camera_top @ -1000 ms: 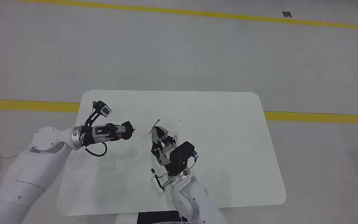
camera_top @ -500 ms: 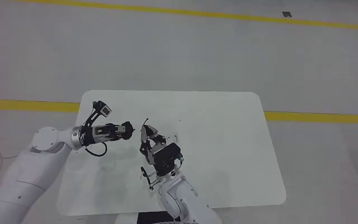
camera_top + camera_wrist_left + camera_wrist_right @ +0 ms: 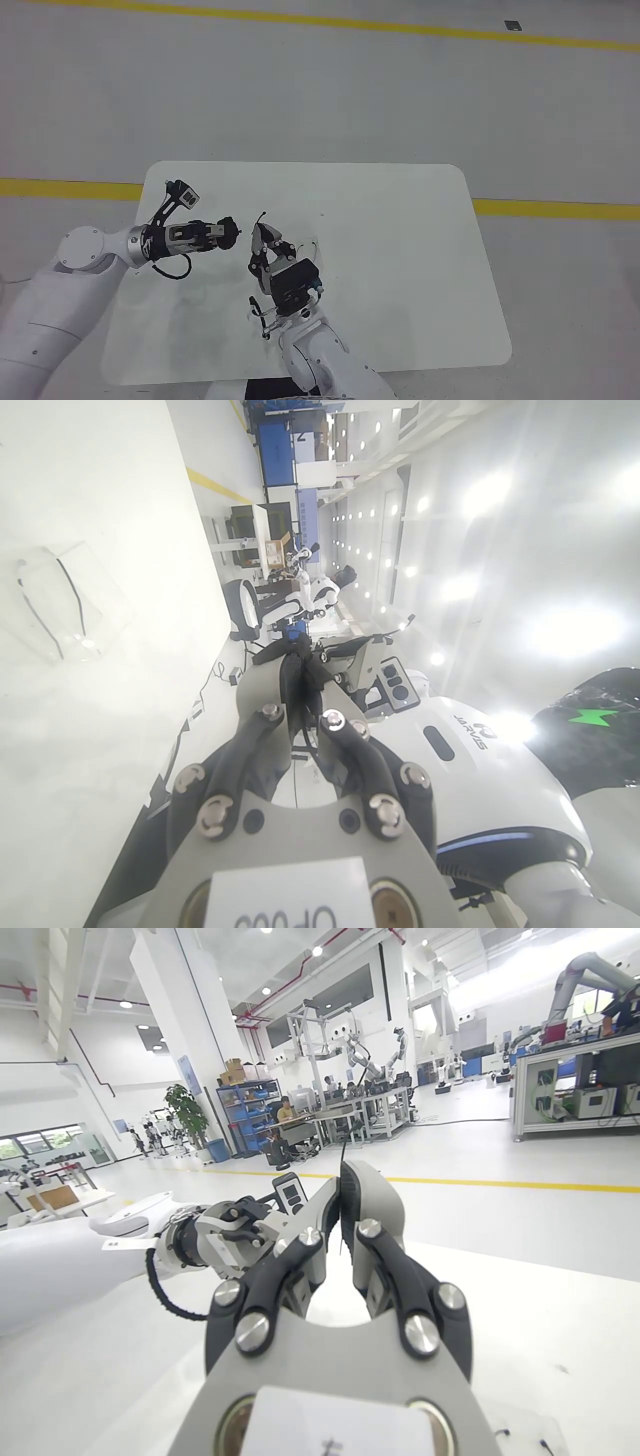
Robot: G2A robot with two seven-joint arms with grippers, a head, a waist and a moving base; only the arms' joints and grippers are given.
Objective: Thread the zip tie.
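The right gripper is clamped on the black zip tie, held above the table just right of the left gripper, whose fingers are pressed together. The thin tail poking past the fingertips could flex or slip in the grip and miss its slot.

A white table with rounded corners stands on a pale grey floor. A yellow stripe meets the table at 3 and 9 o'clock. A second stripe runs at 12 o'clock, with a small dark square beside it at 1 o'clock. A clear plastic sheet lies on the table.
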